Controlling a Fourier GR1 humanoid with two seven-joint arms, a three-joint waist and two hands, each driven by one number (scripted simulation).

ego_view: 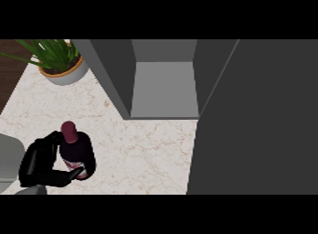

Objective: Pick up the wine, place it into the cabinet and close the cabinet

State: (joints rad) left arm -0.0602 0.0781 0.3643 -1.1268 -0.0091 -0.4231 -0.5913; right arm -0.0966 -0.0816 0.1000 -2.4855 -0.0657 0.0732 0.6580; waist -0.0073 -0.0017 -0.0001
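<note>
Gripping the wine (76, 151) upright, the left robot hand (41, 163) curled round it; the open cabinet (163, 89) lay toward one o'clock across the tabletop (141, 151).

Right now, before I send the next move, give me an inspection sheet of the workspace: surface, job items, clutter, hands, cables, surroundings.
Surface: pale marble counter, dark wood strip at upper left.
Job's things: wine bottle upright on the counter, dark red cap, at lower left; cabinet open, its grey shelf bare, its door swung out and filling the view's right side.
Clutter: potted plant in a white pot with an orange rim, upper left, apart from the bottle.
Hands: left hand curled round the wine bottle, thumb across its label; right hand not in view.
Cables: nothing seen.
Surroundings: the left grey forearm at the left edge; nothing else seen.
</note>
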